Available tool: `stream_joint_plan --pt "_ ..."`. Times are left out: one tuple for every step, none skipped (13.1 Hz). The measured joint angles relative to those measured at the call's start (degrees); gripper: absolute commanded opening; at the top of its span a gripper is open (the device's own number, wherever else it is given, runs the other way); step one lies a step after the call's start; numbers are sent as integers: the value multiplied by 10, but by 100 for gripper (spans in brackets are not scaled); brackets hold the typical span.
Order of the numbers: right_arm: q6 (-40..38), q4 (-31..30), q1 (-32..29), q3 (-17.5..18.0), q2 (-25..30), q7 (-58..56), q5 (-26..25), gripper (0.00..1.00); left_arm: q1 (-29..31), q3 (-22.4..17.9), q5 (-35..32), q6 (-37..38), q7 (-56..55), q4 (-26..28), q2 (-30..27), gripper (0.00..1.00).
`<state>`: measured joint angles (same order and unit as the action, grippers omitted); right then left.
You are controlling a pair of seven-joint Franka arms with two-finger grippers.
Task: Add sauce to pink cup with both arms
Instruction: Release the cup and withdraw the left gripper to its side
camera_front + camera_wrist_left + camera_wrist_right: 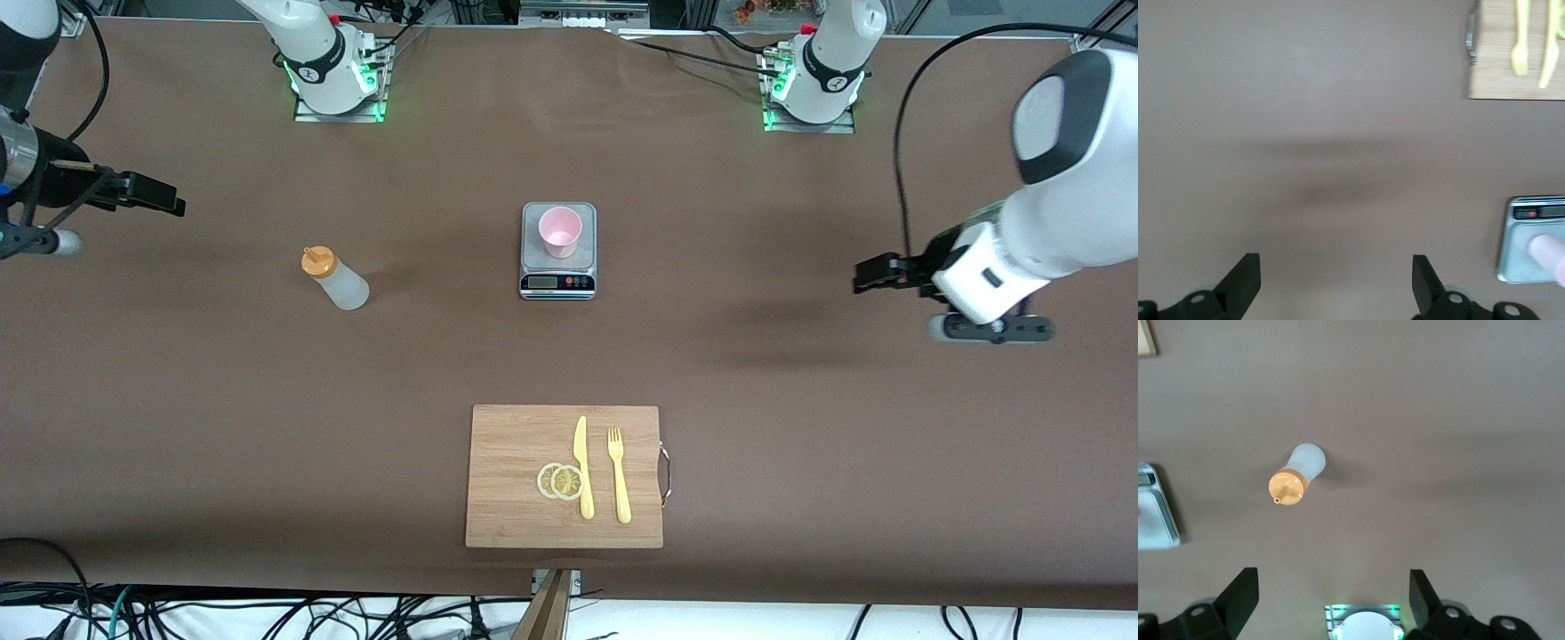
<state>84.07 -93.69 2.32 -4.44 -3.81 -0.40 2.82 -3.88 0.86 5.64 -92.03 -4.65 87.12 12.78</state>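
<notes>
Jaws wide on both: left gripper [861, 276] and right gripper [169, 203] over bare surface [800, 444]. Nothing done yet: sauce [336, 278] upright, untouched; cup [560, 230] on scale [557, 283].

We see a brown surface [800, 427]. On it, mid-way, sits a scale [557, 283]. The sauce [335, 278] stands upright on it toward the right arm's end, well apart from the scale. A wooden cutting board [511, 498] lies nearer the front camera than the scale
</notes>
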Motion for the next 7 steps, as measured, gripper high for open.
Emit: stream_joint_plan --pt "1 0 0 0 -9 -41 0 100 5 0 -14 15 11 -3 -7 100" --pt "2 0 0 0 -18 -92 0 100 6 0 -23 28 17 -6 -14 100" --pt "6 -1 0 -1 -25 -147 0 100 6 -2 -29 35 18 -7 -20 100" --pt "11 -3 -1 -4 -30 -201 1 100 6 -7 -31 40 18 -7 -26 100" --pt "16 -8 -1 -10 -32 -258 11 100 7 -12 -31 45 19 -7 -29 100" --pt "22 -17 -2 -22 -33 -318 33 100 9 -17 -31 47 22 -7 -30 100" --pt "28 -29 -2 -39 -33 -386 59 100 9 -21 -31 47 30 -7 -30 100"
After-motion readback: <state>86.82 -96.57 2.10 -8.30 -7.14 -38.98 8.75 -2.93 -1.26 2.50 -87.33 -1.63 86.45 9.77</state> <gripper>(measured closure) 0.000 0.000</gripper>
